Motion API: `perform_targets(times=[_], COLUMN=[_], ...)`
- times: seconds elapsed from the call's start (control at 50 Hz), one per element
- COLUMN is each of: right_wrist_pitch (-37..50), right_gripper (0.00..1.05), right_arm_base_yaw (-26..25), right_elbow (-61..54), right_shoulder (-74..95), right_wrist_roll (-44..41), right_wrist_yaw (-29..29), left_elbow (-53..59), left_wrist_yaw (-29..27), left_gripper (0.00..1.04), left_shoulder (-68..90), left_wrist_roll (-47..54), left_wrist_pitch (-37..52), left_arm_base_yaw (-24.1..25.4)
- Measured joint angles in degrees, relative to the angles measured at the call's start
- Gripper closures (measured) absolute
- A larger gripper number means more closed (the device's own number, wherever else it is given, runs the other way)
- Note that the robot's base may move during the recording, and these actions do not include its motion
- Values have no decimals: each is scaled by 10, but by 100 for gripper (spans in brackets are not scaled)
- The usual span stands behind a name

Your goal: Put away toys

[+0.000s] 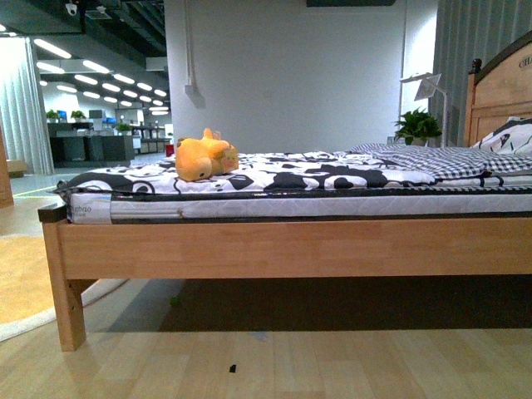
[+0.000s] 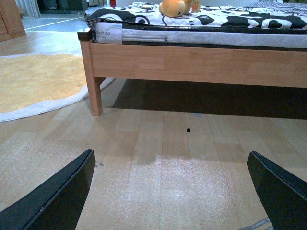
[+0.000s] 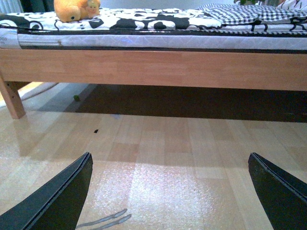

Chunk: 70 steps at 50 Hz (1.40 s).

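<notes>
A yellow-orange plush toy [image 1: 204,156] with paler parts lies on the black-and-white bedspread near the foot end of the bed [image 1: 291,248]. It also shows in the left wrist view [image 2: 175,7] and in the right wrist view [image 3: 76,9], at the far edge of each. My left gripper [image 2: 170,189] is open and empty, low over the wooden floor, well short of the bed. My right gripper [image 3: 170,191] is open and empty, also low over the floor. Neither arm shows in the front view.
The bed's wooden side rail [image 1: 332,248] and corner leg [image 1: 66,307] stand ahead, dark space beneath. A yellow rug with white border [image 2: 33,81] lies left of the bed. A checked blanket [image 1: 449,158], pillow and headboard [image 1: 499,91] are at the right. A small dark speck [image 1: 233,367] is on the floor.
</notes>
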State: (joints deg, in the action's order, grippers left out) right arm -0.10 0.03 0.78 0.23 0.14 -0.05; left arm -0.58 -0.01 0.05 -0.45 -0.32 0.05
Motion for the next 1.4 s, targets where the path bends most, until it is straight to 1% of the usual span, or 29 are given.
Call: perform_targets(times=[1.399], right_wrist_pitch=[0], right_gripper=[6], right_arm_base_yaw=[0], right_elbow=[0], right_shoulder=[0], right_wrist_roll=[0], right_wrist_yaw=[0], left_elbow=[0], left_wrist_yaw=[0], left_gripper=[6], left_shoulder=[0], left_wrist_roll=[0], left_wrist_pitch=[0], left_arm_base_yaw=[0])
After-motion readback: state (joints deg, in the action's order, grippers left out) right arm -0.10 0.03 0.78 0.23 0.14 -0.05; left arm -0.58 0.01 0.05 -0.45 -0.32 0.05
